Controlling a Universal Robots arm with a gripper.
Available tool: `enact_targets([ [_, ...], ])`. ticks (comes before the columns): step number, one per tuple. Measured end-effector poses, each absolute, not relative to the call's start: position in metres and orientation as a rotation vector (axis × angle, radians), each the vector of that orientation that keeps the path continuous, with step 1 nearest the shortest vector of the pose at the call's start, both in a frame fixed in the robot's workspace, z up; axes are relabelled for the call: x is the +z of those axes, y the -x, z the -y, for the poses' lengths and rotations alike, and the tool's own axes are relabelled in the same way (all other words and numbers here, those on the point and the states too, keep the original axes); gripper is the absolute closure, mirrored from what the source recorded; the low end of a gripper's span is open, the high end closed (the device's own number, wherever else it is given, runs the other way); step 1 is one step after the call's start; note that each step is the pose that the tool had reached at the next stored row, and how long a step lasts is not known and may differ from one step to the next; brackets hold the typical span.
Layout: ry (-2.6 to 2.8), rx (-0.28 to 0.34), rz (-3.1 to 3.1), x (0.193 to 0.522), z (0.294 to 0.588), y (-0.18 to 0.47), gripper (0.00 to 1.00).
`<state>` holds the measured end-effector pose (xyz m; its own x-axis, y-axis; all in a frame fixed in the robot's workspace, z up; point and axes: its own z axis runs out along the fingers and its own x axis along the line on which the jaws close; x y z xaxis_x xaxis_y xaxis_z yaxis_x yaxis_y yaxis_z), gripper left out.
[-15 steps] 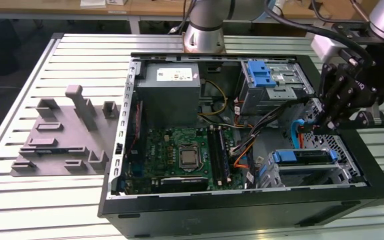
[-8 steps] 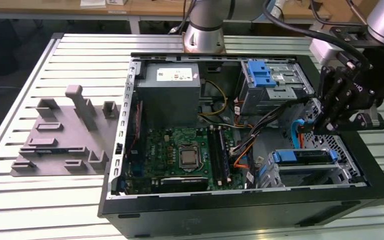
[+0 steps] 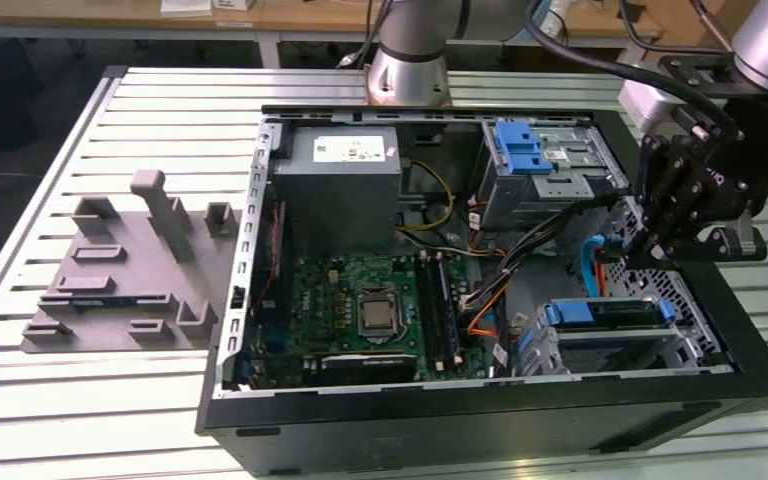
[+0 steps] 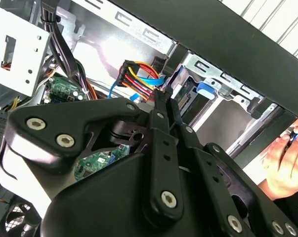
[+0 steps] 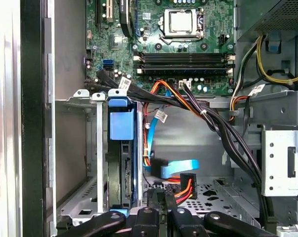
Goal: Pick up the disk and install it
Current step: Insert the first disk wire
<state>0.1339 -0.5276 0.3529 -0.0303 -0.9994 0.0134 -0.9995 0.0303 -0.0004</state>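
The disk (image 3: 604, 313), edged by its blue carrier frame, sits in the lower drive cage (image 3: 684, 330) at the front corner of the open computer case, on the exterior view's right. In the first wrist view the disk (image 5: 121, 163) stands edge-on between the cage's metal rails. My gripper (image 3: 651, 255) hangs just above and behind that cage, apart from the disk. Its black fingers (image 5: 156, 200) are closed on something thin between them, close to a bundle of red, orange and blue cables (image 5: 181, 177). In the second wrist view the gripper (image 4: 163, 94) points at the same cable plug (image 4: 134, 74).
The motherboard (image 3: 371, 310), a grey power supply box (image 3: 344, 185) and an upper drive cage with a blue latch (image 3: 534, 150) fill the case. Black cable bundles (image 5: 218, 128) cross beside the gripper. A grey fixture (image 3: 131, 270) lies on the slatted table. A person's hand (image 4: 287, 158) is outside the case.
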Motion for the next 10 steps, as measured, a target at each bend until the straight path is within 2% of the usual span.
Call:
enact_targets([
  [10, -2.181, 0.015, 2.248, 0.352, 0.539, -0.133, 0.84],
])
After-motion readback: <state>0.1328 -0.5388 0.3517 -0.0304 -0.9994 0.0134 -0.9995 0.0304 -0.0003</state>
